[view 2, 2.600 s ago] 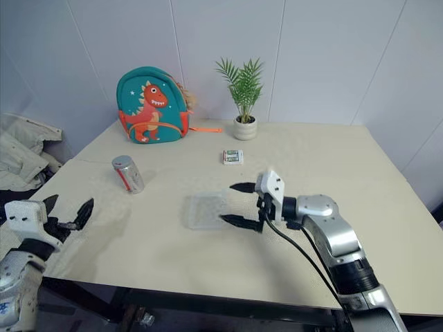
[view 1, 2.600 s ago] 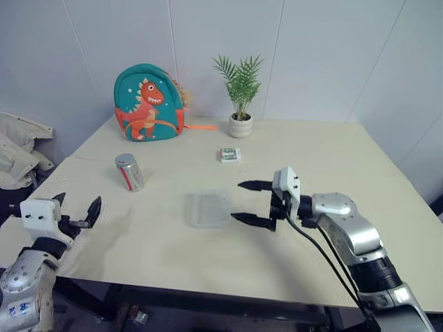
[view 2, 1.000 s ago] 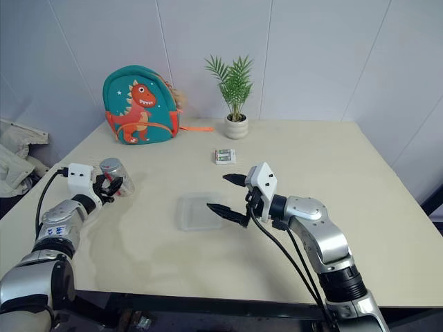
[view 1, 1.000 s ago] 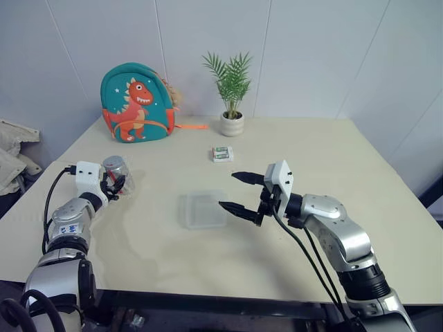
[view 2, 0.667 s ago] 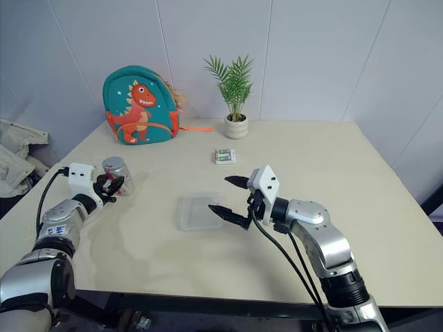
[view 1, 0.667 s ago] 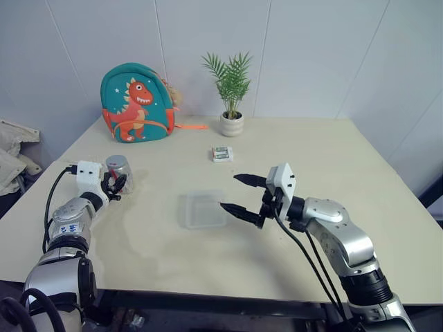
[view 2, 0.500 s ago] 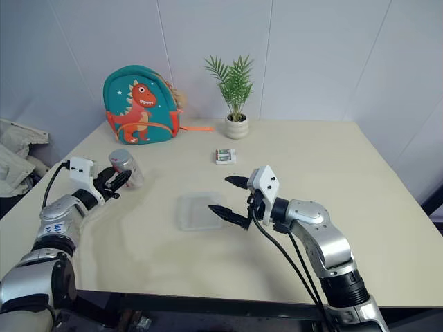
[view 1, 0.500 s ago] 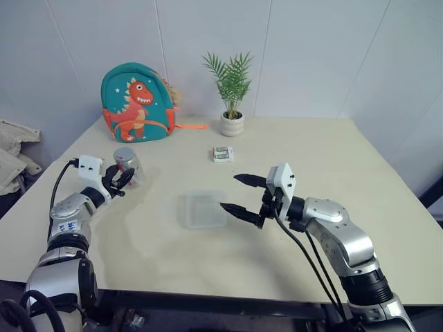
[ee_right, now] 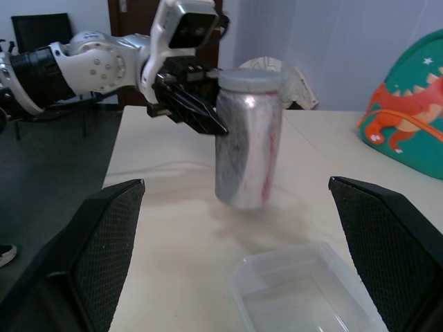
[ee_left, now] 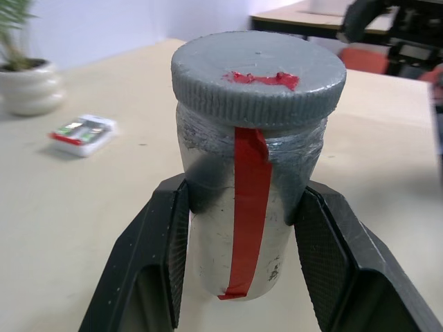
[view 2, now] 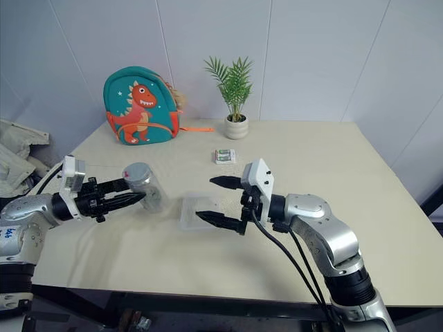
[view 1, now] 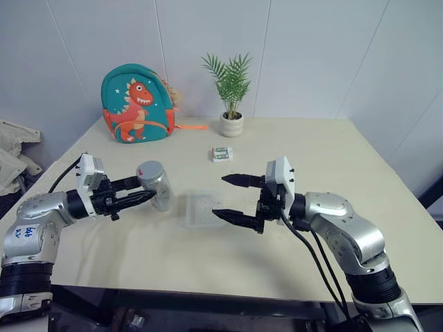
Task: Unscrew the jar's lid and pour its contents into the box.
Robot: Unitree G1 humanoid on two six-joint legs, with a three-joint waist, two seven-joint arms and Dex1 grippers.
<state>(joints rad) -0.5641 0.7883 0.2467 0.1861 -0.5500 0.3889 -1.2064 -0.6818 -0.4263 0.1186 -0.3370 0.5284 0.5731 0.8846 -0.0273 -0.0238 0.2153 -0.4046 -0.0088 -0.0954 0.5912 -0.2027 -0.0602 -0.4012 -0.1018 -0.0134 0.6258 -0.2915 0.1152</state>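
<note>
Fingers (ee_left: pixel 163 256) clamp capped jar (ee_left: pixel 249 200).

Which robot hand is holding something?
The left gripper: its black fingers are shut on the jar, lifted off the table. The right gripper is wide open with nothing in it, over the box.

The silvery-grey jar (view 1: pixel 157 185) with a red strip down its side stands upright off the table, its flat grey lid (ee_left: pixel 258 77) screwed on, just beside the clear shallow box (view 1: pixel 202 209) lying flat on the table.
</note>
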